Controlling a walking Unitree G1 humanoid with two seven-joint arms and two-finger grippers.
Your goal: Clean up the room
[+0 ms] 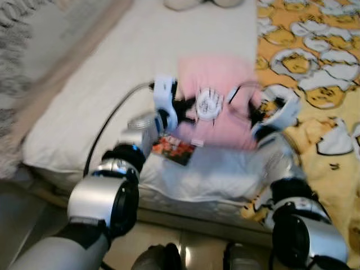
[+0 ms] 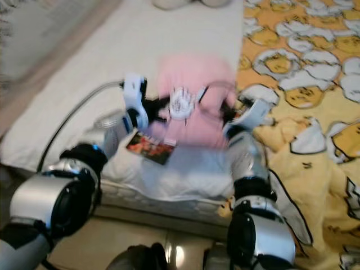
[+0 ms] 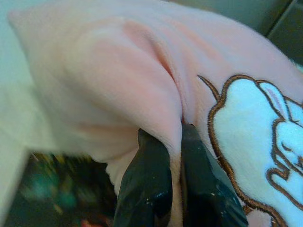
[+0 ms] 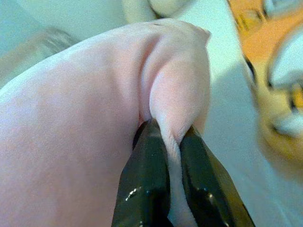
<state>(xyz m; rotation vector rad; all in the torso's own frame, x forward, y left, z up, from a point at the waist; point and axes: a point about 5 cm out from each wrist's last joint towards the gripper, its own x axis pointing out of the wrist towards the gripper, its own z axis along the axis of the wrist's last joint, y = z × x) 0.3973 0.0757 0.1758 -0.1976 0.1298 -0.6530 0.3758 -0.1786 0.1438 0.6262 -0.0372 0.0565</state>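
Note:
A pink cushion (image 1: 216, 101) with a white rabbit patch (image 1: 209, 104) hangs between my two grippers above the near part of the white bed (image 1: 112, 73). My left gripper (image 1: 181, 108) is shut on the cushion's left edge; its wrist view shows the black fingers (image 3: 147, 184) pinching a fold of pink fabric (image 3: 118, 90). On the cushion's right edge my right gripper (image 1: 256, 112) is shut, with its fingers (image 4: 147, 184) clamped on a pink corner (image 4: 177, 90). The eye views are blurred.
A yellow duvet with a white cartoon print (image 1: 315, 73) covers the bed's right side. A small dark printed packet (image 1: 173, 149) lies on the white sheet (image 1: 219, 169) near the bed's front edge. Grey printed cloth and floor lie at left.

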